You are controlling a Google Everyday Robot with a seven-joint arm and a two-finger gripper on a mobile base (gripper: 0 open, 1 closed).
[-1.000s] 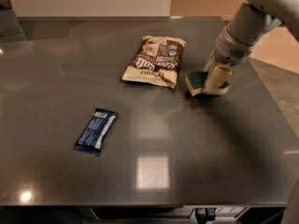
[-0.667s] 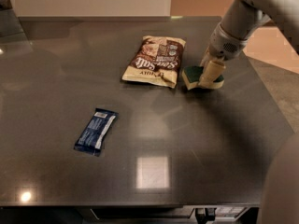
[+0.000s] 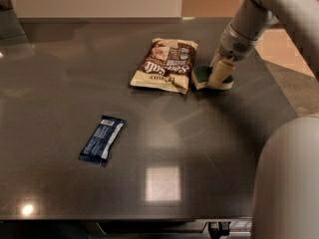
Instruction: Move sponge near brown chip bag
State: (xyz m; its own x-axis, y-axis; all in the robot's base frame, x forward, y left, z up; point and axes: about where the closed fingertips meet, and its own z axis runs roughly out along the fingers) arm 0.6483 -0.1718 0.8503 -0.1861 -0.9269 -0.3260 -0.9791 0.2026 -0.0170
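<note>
End effector (image 3: 220, 78) pinching sponge (image 3: 200, 74) on dark table (image 3: 199, 148) — just right of brown chip bag (image 3: 166, 64).

My arm (image 3: 279, 4) slopes down and left from the upper right corner; the wrist (image 3: 238, 41) points downward, and I have the end effector (image 3: 220, 74) low at the far right of the bench (image 3: 199, 148).

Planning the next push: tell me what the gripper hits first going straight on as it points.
The gripper, pointing steeply down, is already on the sponge; straight on it likely presses that into the table. The brown chip bag lies left, seemingly off that line.
</note>
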